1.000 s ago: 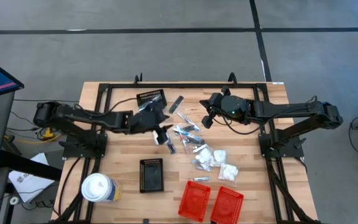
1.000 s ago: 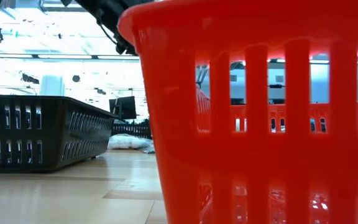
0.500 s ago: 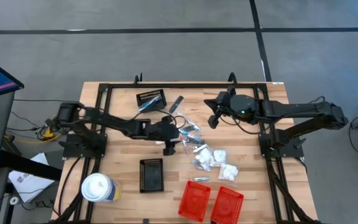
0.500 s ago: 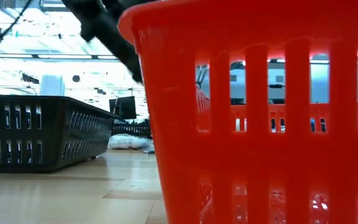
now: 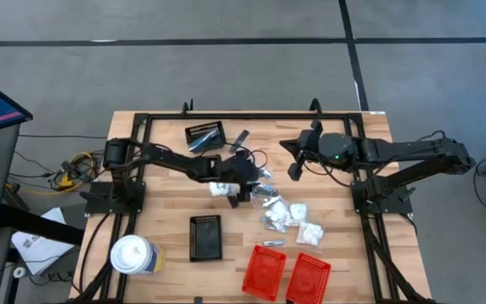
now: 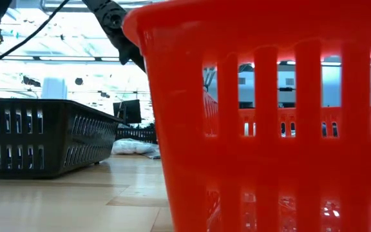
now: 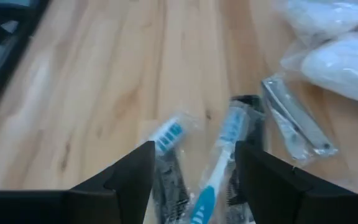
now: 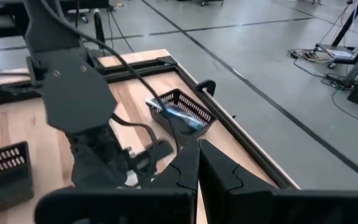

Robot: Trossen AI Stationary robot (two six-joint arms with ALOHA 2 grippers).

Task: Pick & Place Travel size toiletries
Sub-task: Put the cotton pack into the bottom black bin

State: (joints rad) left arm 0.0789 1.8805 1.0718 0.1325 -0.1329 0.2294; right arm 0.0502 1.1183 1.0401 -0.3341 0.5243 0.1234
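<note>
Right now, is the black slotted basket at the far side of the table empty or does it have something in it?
Not empty. The black slotted basket holds a silvery-blue item, seen in both the high and right wrist views.

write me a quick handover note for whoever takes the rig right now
Left end effector: open, low over wrapped toothbrushes at the pile's left edge, holding nothing.
Right end effector: shut, empty, waiting above the table's far right.
Toiletries pile lies mid-table; one item already in the far black basket.
Near black basket and both red baskets show nothing inside. Most sorting remains.
</note>
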